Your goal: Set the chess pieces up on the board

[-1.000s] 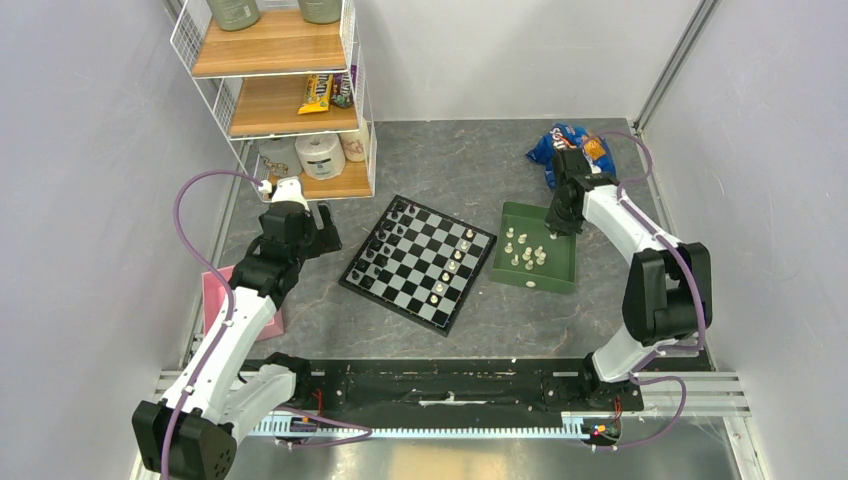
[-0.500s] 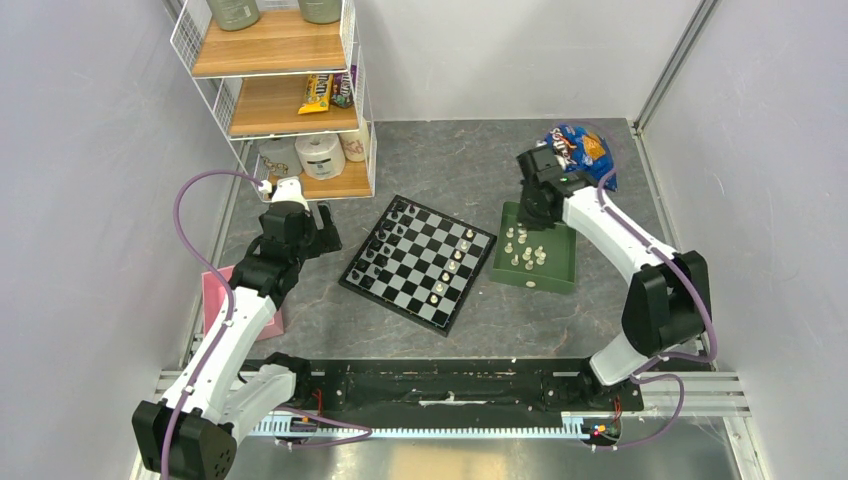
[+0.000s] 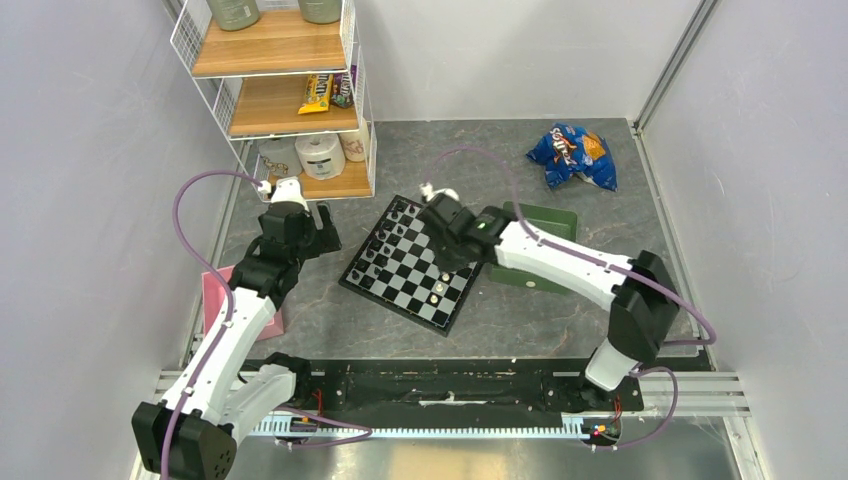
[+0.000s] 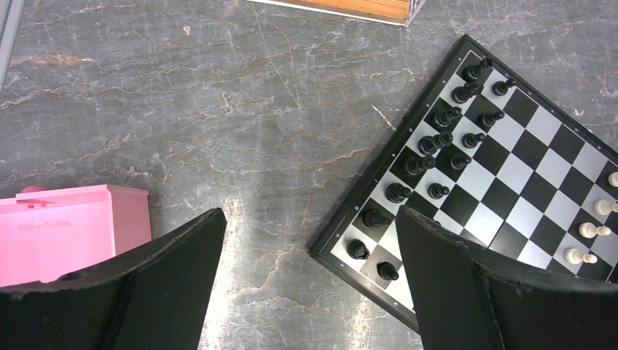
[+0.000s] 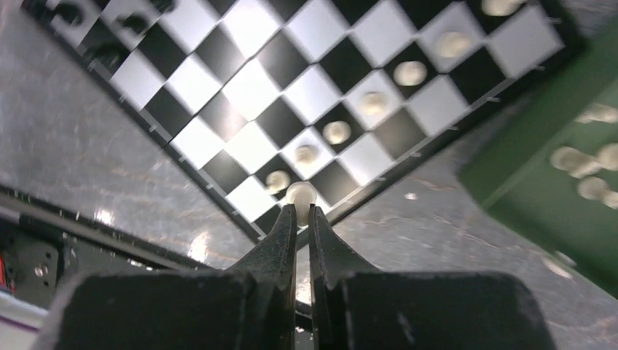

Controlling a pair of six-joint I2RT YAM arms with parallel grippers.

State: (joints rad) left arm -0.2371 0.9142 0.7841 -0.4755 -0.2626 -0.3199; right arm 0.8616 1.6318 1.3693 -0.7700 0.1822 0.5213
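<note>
The board (image 3: 400, 282) lies at the table's middle, with black pieces (image 3: 384, 243) along its left side and a row of cream-white chess pieces (image 3: 438, 291) near its right side. My right gripper (image 3: 447, 250) hovers over the board's right part. In the right wrist view it (image 5: 302, 211) is shut on a cream-white piece (image 5: 301, 194) above the board's (image 5: 291, 87) near corner, beside the white row (image 5: 372, 103). More white pieces (image 5: 590, 162) lie in the green tray (image 5: 539, 197). My left gripper (image 4: 310, 215) is open and empty, left of the board (image 4: 525, 168).
A wire shelf rack (image 3: 280, 90) stands at the back left. A blue chip bag (image 3: 572, 152) lies at the back right. A pink box (image 3: 215, 295) sits by the left arm. The green tray (image 3: 556, 222) is partly behind my right arm.
My right arm has swung left from the green tray to above the board's right side. The left arm has not moved.
</note>
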